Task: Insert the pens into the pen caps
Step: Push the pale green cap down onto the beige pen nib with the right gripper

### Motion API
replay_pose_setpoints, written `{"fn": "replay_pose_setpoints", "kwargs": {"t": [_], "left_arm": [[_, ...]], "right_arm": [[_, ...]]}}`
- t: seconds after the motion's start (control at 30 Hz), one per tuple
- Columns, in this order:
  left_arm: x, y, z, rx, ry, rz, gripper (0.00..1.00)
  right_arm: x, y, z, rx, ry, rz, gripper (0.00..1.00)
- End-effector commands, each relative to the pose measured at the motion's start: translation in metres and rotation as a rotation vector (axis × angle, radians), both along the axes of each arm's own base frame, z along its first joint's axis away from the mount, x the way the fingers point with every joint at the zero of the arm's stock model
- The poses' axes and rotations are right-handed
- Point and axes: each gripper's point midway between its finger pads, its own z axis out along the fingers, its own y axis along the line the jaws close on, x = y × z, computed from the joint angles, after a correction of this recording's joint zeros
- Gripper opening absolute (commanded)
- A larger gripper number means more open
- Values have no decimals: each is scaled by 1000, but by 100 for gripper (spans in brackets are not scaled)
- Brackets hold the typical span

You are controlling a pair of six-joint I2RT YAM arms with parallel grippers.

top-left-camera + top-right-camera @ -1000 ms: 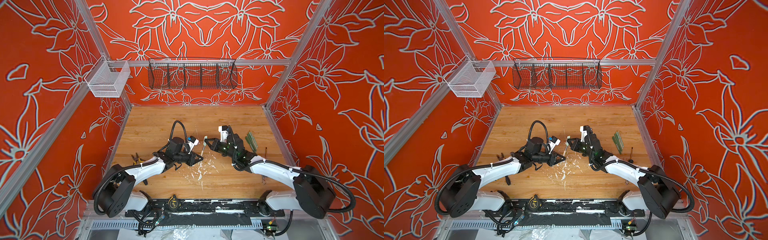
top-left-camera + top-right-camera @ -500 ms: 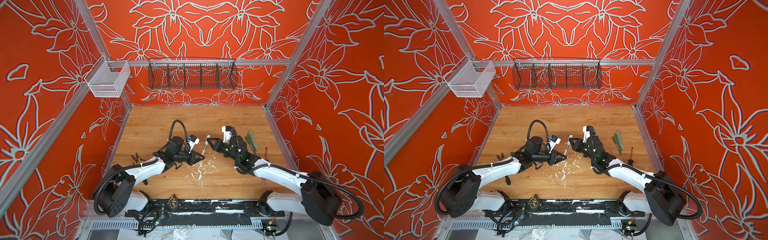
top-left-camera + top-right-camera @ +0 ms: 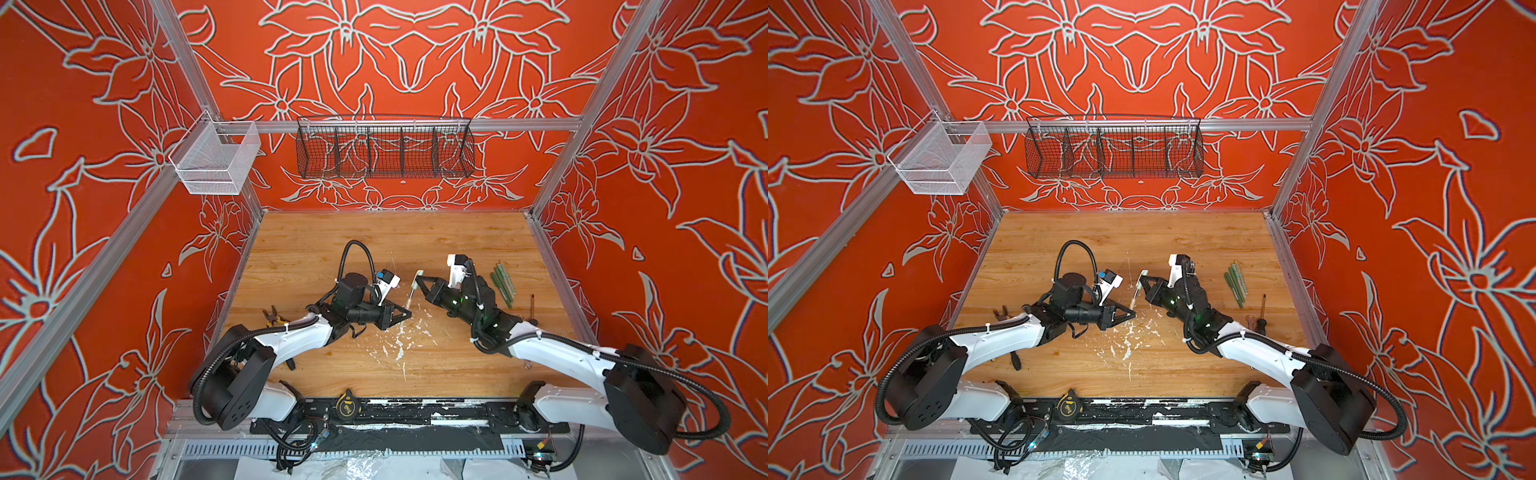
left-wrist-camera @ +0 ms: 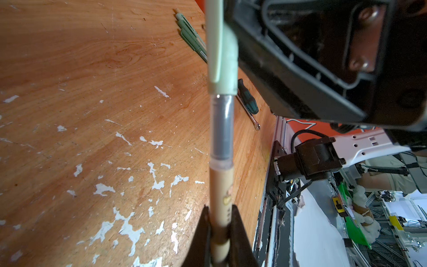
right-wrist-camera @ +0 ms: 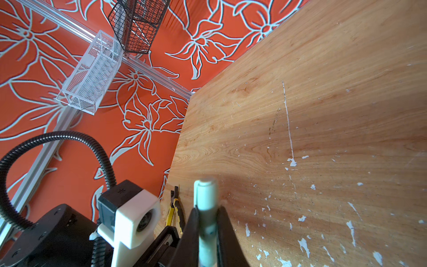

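Gripping still — left end effector (image 4: pixel 219 208) on tan pen (image 4: pixel 220 185), right end effector (image 5: pixel 208 209) on pale cap (image 5: pixel 205 189) — nudged rightward.

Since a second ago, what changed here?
The right arm swung its elbow out toward the right wall. The right gripper, with the cap, drifted slightly that way, and the left gripper, with the pen, followed a little. Nothing was grabbed or released: both stay shut. The spare pens and pliers did not move.
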Motion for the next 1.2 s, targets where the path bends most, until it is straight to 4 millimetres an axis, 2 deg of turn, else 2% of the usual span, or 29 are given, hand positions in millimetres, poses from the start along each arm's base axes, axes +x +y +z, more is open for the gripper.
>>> {"fn": "replay_pose_setpoints", "kwargs": {"t": [0.0, 0.53, 0.83, 1.17], "left_arm": [[19, -4, 35, -81, -144, 16, 0], [17, -8, 35, -40, -158, -48, 0], [23, -11, 43, -49, -176, -39, 0], [17, -12, 51, -84, -212, -66, 0]], "right_arm": [[-18, 5, -20, -41, 100, 45, 0], [-25, 2, -16, -176, 87, 85, 0], [-29, 1, -15, -200, 85, 99, 0], [-29, -5, -10, -271, 114, 93, 0]]}}
